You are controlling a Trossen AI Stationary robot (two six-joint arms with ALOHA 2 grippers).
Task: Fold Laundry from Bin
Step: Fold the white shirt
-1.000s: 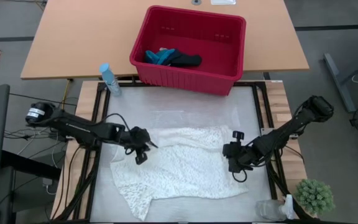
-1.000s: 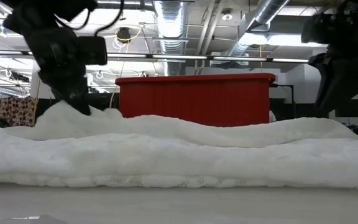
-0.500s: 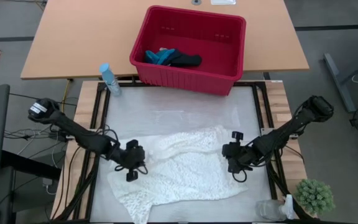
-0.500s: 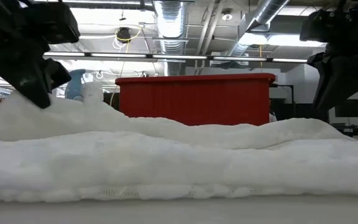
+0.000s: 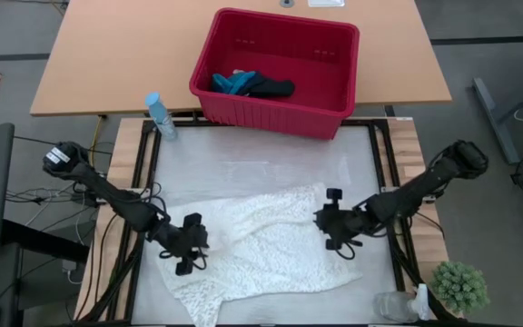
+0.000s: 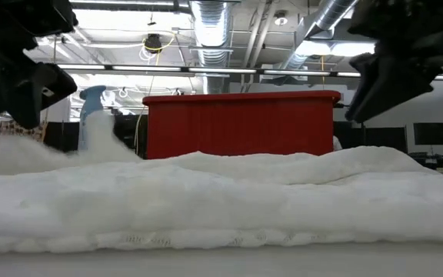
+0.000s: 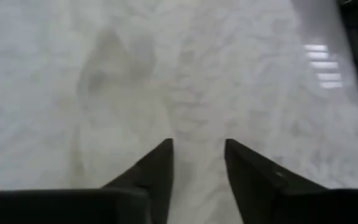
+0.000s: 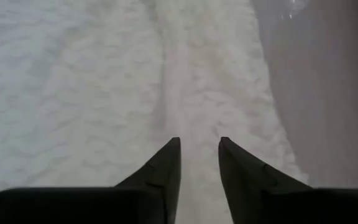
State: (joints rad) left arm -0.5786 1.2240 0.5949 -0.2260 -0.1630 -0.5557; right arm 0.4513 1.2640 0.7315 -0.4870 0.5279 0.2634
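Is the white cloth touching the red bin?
Apart. The high view shows the white cloth lying on the mat with a bare strip of the table between its upper edge and the red bin.

Three cloth items were in view: one white lacy cloth (image 5: pixel 261 243) on the surface, one dark cloth (image 5: pixel 272 87) and one teal cloth (image 5: pixel 231 83) inside one red bin (image 5: pixel 276 112). One blue bottle (image 5: pixel 159 114), one small plant (image 5: pixel 459 285) and two robot arms were there
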